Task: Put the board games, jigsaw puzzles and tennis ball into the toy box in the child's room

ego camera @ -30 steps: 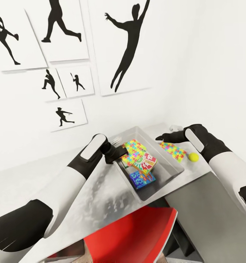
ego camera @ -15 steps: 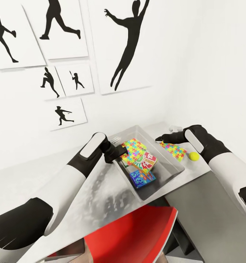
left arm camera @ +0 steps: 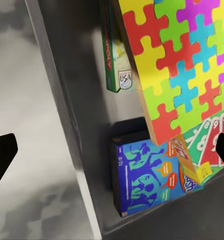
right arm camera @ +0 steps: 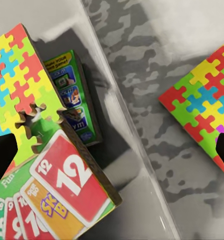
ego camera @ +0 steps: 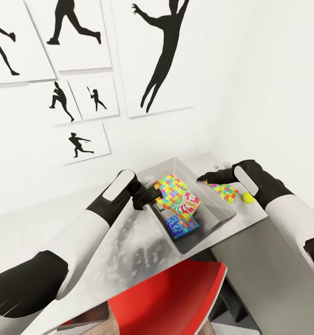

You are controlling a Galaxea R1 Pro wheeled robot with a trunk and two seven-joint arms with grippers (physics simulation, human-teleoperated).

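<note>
Table [ego camera: 129, 251], toy box [ego camera: 213, 218], silhouette pictures [ego camera: 161, 56]

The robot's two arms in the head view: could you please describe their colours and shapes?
Both arms alternate glossy white shells with matte black joint sections. The left arm has a white, pill-shaped panel on its black wrist, ahead of the dark left gripper. The right arm matches, with the black right gripper.

Child's bedroom: white walls hung with black sports silhouette pictures [ego camera: 82, 51], red chair [ego camera: 175, 298], desk [ego camera: 129, 251] with toy-filled bin [ego camera: 208, 190].
</note>
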